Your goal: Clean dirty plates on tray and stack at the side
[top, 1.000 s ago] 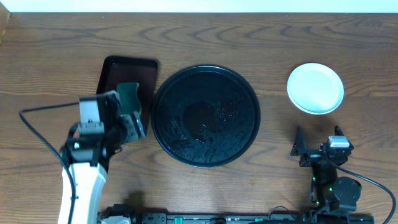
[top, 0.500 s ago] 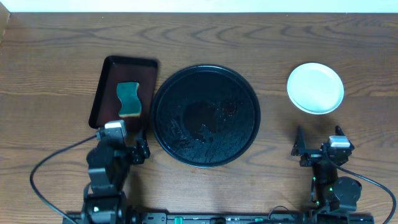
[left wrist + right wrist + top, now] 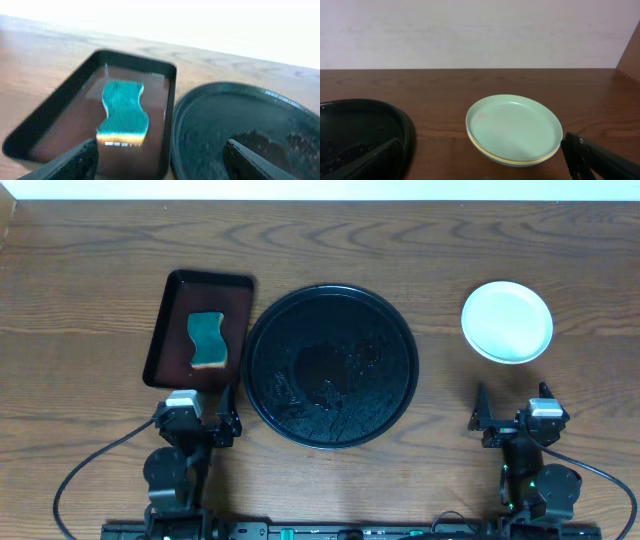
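The round black tray (image 3: 332, 366) sits mid-table with no plates on it; wet smears show on its floor. It also shows in the left wrist view (image 3: 240, 130) and the right wrist view (image 3: 365, 130). The plates (image 3: 507, 321) stand stacked at the right of the table; in the right wrist view (image 3: 514, 127) a pale mint plate is on top with a yellow rim under it. My left gripper (image 3: 198, 423) is open and empty near the front edge, left of the tray. My right gripper (image 3: 512, 420) is open and empty, in front of the stack.
A rectangular dark brown tray (image 3: 163, 330) lies left of the black tray and holds a teal sponge (image 3: 207, 339), also seen in the left wrist view (image 3: 123, 109). Bare wooden table surrounds these.
My left arm has pulled back from over the brown tray to the front edge. The sponge now lies uncovered in the brown tray. The right arm has not moved.
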